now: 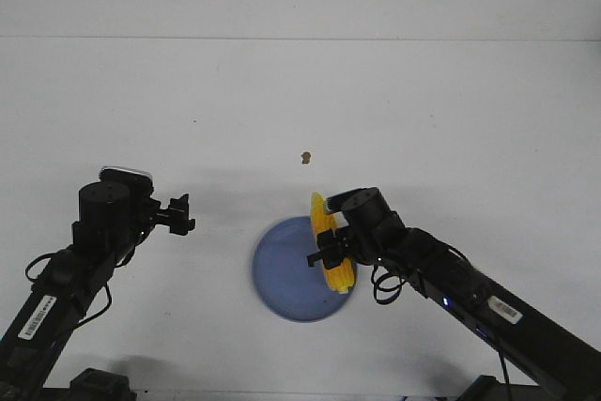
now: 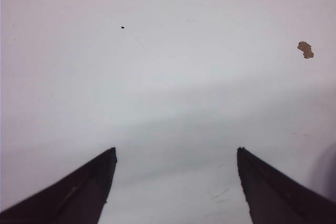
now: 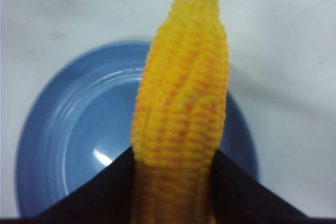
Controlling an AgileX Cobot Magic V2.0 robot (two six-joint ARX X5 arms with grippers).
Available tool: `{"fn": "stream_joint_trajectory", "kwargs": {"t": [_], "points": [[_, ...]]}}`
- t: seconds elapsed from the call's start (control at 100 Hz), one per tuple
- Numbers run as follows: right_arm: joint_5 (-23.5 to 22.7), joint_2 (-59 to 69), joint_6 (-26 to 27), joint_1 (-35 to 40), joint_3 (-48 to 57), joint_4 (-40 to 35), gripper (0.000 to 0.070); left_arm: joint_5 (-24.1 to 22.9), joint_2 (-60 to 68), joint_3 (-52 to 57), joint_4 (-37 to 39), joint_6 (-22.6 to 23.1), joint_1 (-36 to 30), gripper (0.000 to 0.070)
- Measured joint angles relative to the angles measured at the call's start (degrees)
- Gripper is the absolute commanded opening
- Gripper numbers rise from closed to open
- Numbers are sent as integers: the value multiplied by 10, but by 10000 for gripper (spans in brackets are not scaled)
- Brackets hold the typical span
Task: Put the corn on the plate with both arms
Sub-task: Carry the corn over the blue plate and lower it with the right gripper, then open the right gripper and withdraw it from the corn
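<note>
Item count: one corn (image 1: 332, 241), one plate (image 1: 282, 279), two arms, one brown speck (image 1: 305, 157) on table.

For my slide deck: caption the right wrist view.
Right gripper holding a yellow corn cob between its jaws, above a blue plate on the white table.

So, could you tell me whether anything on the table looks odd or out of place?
Only a small brown speck on the white table beyond the plate, perhaps a crumb or chip. The corn is in the right gripper.
</note>
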Motion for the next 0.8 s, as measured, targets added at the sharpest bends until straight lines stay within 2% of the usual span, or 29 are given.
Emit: {"fn": "stream_joint_trajectory", "kwargs": {"t": [0.06, 0.2, 0.26, 0.59, 0.8], "points": [[0, 16, 0, 9, 0, 4, 252, 0, 0, 0, 0, 0, 0, 472], [0, 42, 3, 22, 0, 13, 511, 0, 0, 0, 0, 0, 0, 472], [1, 43, 5, 24, 0, 15, 569, 0, 0, 0, 0, 0, 0, 472], [15, 15, 3, 12, 0, 28, 577, 0, 0, 0, 0, 0, 0, 469], [42, -88, -37, -78, 0, 18, 576, 0, -4, 0, 0, 0, 0, 463]]}}
